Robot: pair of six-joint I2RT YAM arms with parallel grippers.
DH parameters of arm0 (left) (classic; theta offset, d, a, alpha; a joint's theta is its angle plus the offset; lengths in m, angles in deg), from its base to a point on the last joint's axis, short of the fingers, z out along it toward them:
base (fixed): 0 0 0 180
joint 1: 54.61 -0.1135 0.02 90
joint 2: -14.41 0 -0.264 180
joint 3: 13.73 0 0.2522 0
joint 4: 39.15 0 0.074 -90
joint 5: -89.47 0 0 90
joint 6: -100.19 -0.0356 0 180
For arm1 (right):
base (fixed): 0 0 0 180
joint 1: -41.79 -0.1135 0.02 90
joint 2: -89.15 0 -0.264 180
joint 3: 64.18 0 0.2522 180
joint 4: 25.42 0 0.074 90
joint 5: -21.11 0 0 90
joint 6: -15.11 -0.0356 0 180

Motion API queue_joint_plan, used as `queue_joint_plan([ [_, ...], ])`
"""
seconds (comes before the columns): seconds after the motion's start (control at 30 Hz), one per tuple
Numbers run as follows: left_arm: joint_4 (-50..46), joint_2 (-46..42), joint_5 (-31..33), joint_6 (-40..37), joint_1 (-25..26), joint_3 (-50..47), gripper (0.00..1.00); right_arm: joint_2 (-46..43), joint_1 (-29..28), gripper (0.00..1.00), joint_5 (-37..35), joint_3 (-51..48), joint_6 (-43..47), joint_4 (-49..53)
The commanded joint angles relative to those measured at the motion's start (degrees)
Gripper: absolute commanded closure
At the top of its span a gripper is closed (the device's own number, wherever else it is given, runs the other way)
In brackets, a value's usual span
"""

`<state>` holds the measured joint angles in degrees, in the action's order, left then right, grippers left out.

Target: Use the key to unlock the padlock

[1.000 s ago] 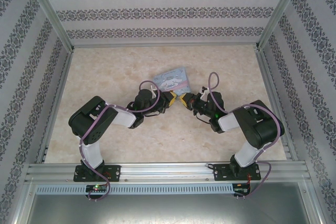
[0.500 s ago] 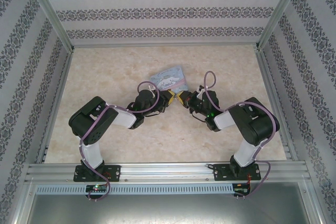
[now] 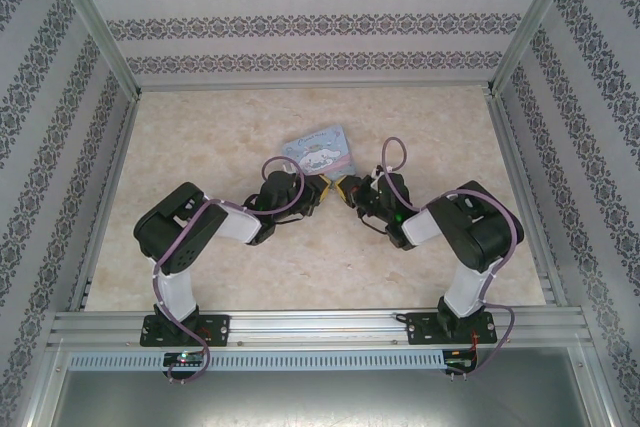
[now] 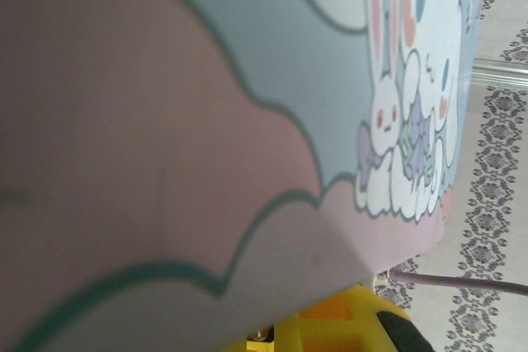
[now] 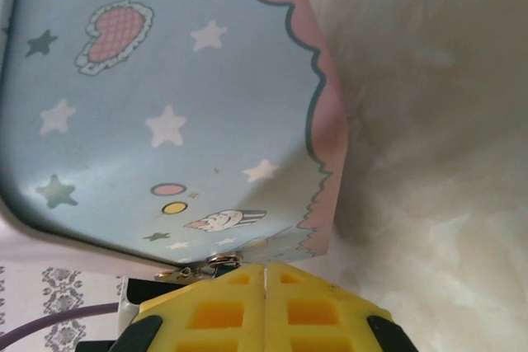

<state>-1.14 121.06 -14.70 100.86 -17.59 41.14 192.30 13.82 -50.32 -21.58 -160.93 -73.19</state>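
Note:
The pale-blue cartoon tin (image 3: pixel 322 150) lies mid-table, and both grippers meet at its near edge. My right gripper (image 5: pixel 265 272) is shut, its yellow pads pressed together just under the tin's (image 5: pixel 165 105) lower edge. A small silver metal loop with a trace of teal, seemingly the padlock's shackle (image 5: pixel 216 261), sits at the left pad's tip. The key is hidden. In the left wrist view the tin (image 4: pixel 206 121) is very close, and a single yellow finger (image 4: pixel 346 327) shows below it. From above, the left gripper (image 3: pixel 322 187) and right gripper (image 3: pixel 346 189) nearly touch.
The marble-patterned table (image 3: pixel 220 127) is ringed by aluminium frame rails (image 3: pixel 310 85) and patterned walls. Purple cables (image 3: pixel 392 162) loop over both wrists. Bare tabletop (image 5: pixel 445 121) lies to the right of the tin.
The right arm has folded in and its gripper has slid left toward the left gripper. The tin has turned and shifted slightly left. The left arm has barely moved.

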Motion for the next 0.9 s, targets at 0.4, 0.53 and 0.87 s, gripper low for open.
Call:
queue_joint_plan([
  [0.4,2.99,2.07,-17.69,-2.1,4.92,2.35,1.0,2.31,-2.46,1.0,11.69,5.71,2.55,-7.29],
  [0.53,-1.99,0.29,-15.32,-3.48,4.65,1.98,1.0,2.07,-2.19,1.0,11.64,5.4,2.04,-7.94],
  [0.87,-13.43,-4.95,-8.33,-8.01,3.37,1.66,1.0,-3.22,0.15,0.6,10.11,2.26,1.49,-7.47],
])
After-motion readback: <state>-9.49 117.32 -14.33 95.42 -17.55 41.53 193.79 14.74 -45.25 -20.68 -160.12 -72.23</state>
